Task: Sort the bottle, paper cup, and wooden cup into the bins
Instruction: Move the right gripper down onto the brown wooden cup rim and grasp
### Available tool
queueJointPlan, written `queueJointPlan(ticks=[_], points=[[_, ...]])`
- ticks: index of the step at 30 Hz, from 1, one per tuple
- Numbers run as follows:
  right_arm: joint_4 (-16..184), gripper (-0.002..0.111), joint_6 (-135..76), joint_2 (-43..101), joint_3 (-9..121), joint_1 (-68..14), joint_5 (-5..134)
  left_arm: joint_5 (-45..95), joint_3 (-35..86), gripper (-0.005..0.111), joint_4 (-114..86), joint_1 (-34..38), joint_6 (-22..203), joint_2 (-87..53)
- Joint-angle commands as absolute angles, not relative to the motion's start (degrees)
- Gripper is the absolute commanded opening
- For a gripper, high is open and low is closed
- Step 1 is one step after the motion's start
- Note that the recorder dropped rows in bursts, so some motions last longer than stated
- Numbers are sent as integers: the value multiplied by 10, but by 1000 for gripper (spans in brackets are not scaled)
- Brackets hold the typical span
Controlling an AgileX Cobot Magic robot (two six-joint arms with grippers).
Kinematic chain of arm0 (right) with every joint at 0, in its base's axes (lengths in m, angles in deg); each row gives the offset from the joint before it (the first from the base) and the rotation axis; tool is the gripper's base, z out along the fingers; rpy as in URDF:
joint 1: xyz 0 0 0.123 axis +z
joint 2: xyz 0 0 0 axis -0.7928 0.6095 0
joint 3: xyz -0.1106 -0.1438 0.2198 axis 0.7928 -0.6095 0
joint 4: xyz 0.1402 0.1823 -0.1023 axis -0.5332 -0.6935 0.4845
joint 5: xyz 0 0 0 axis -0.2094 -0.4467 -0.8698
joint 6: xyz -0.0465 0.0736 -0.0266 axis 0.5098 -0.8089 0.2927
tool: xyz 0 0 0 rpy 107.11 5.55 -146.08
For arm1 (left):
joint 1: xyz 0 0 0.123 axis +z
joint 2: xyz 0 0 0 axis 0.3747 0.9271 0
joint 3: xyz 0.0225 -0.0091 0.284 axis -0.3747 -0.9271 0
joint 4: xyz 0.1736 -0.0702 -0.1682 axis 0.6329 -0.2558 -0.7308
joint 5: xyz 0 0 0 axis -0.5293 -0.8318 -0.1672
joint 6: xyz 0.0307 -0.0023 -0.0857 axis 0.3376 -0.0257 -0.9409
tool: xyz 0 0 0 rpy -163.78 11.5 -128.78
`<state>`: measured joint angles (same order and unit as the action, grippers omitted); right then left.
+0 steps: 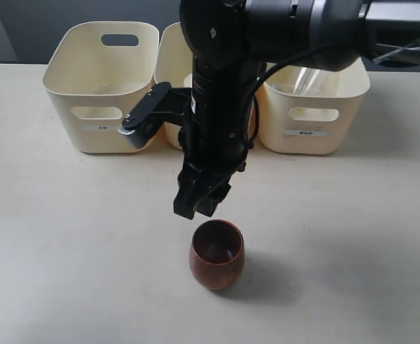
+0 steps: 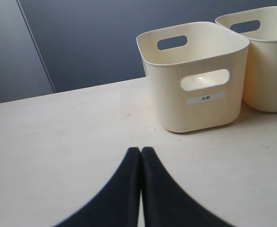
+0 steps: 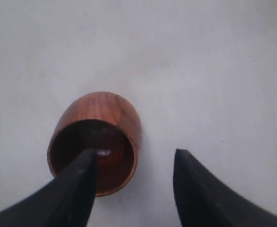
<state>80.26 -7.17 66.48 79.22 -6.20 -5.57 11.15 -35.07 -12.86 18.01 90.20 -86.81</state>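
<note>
The dark reddish-brown wooden cup [image 1: 216, 254] stands upright on the table near the front. My right gripper [image 1: 199, 204] hangs just above and behind its rim, pointing down. In the right wrist view the cup [image 3: 103, 106] lies under the open right gripper [image 3: 134, 153]: one finger sits over the cup's mouth, the other over bare table beside it. Three cream bins stand at the back: the left bin [image 1: 99, 86], the middle bin [image 1: 168, 64] mostly behind the arm, and the right bin [image 1: 314, 107] with something clear glinting inside. The left gripper [image 2: 141, 150] is shut and holds nothing. The paper cup is hidden.
The left wrist view shows a labelled bin [image 2: 195, 80] ahead of the shut fingers and a second bin [image 2: 266, 56] beside it. The right arm's black wrist camera mount [image 1: 145, 115] juts out in front of the left and middle bins.
</note>
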Motion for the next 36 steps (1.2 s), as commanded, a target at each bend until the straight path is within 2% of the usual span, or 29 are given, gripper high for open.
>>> queueJointPlan(ticks=[1,23,24,25,29,36], points=[[803,48,-74,679,788,-62,-55,111,-351,0,-129,178,901,-871],[824,46,-74,725,760,-62,-55,111,-351,0,-129,178,901,-871],[824,44,-74,728,760,-62,-55,111,-351,0,-129,178,901,-871],[824,33,-74,731,760,-62,-55,111,-351,0,-129,178,901,-871],[824,0,-63,736,760,-62,-55,111,-351,0,-129,178,901,-871],[822,-1,-18,724,761,-61,-55,111,-351,0,-129,178,901,-871]])
